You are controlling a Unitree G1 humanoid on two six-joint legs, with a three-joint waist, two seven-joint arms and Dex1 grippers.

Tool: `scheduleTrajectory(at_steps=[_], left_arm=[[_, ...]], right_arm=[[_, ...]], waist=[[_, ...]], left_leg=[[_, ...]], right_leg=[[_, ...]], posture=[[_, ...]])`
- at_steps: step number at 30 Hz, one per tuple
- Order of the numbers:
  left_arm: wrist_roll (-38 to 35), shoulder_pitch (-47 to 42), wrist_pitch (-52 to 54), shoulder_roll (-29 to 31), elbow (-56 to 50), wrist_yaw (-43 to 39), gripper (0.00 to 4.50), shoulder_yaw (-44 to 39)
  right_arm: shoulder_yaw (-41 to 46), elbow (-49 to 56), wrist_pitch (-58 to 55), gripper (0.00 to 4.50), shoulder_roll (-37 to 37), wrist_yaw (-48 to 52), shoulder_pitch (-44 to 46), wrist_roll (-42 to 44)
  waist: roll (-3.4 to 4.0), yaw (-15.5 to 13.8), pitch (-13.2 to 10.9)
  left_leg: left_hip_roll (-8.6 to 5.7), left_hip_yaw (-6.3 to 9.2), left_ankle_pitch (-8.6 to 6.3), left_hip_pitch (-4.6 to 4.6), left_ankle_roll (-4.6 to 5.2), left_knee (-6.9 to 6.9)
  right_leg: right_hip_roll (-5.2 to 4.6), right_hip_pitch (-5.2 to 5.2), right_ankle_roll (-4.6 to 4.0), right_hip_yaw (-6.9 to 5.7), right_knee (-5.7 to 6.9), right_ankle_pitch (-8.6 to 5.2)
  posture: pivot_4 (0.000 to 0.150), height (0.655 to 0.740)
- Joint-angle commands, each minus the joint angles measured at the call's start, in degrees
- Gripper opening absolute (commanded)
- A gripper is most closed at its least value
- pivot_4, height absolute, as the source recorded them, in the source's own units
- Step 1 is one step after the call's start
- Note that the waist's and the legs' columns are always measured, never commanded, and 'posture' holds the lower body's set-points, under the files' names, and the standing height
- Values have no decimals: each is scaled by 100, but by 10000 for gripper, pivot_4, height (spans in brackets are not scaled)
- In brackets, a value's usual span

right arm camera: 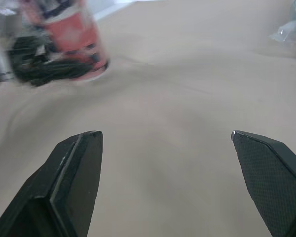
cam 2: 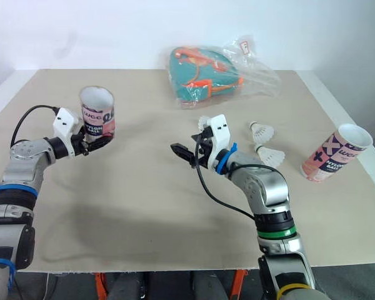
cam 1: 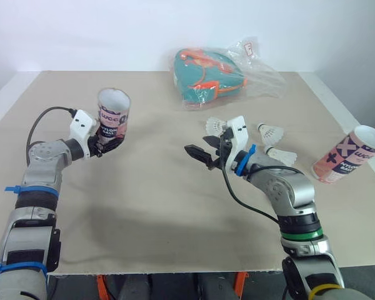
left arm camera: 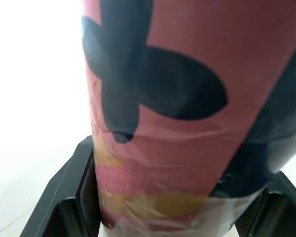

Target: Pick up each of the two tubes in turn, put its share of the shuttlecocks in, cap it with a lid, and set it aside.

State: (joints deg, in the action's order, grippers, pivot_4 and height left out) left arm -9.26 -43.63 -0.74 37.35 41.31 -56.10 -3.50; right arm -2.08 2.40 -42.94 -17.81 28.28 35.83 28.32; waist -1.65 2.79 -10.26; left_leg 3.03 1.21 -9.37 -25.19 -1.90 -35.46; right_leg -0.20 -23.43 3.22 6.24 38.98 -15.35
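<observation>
My left gripper (cam 1: 106,145) is shut on a pink tube (cam 1: 114,114) that stands upright with its mouth open, over the table's left side; the tube's printed wall (left arm camera: 177,98) sits between the black fingers (left arm camera: 64,207). My right gripper (cam 1: 197,154) hovers open and empty over the table's middle, pointing toward that tube (right arm camera: 74,34). Three white shuttlecocks lie behind my right wrist: one (cam 1: 215,124) beside the camera mount, two (cam 1: 272,132) (cam 1: 284,155) further right. A second pink tube (cam 1: 349,156) stands upright at the right edge.
A teal and orange bag in clear plastic wrap (cam 1: 212,75) lies at the back centre of the beige table (cam 1: 150,212). The table's right edge runs just past the second tube.
</observation>
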Motion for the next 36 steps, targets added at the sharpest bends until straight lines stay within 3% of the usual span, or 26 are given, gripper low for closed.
scheduleTrajectory(at_steps=[1,6,16,23,36], left_arm=[[-41,98,172,351,-622,-729,28049,161],[-125,382,585,701,-1246,-1492,28049,346],[-111,846,999,1096,-2020,-2128,28049,500],[-185,998,1168,1354,-2326,-2484,28049,577],[-267,1064,1317,1283,-2526,-2532,28049,518]], right_arm=[[28,-505,337,45000,160,-73,391,-256],[63,-1785,875,45000,506,-278,1122,-709],[610,-3886,1521,45000,732,-1073,2015,-1156],[497,-4037,1713,45000,565,-1173,1911,-1549],[682,-3918,1794,45000,346,-1749,1908,-2044]], waist=[[0,-8,0],[3,31,-2],[4,64,-2],[7,76,-4],[7,114,-4]], left_leg=[[0,0,0,0,0,1],[5,-3,0,0,1,3],[15,-2,-1,-3,2,10],[15,-3,-2,-4,2,15],[15,-3,-2,-5,2,15]], right_leg=[[-1,0,-1,0,0,-1],[2,-6,-7,-1,3,-1],[9,-13,-17,-4,5,-4],[9,-19,-21,-3,6,-7],[9,-20,-21,-2,8,-8]], posture=[[1500,7387],[1500,7387],[1500,7387],[1500,7387],[1500,7387]])
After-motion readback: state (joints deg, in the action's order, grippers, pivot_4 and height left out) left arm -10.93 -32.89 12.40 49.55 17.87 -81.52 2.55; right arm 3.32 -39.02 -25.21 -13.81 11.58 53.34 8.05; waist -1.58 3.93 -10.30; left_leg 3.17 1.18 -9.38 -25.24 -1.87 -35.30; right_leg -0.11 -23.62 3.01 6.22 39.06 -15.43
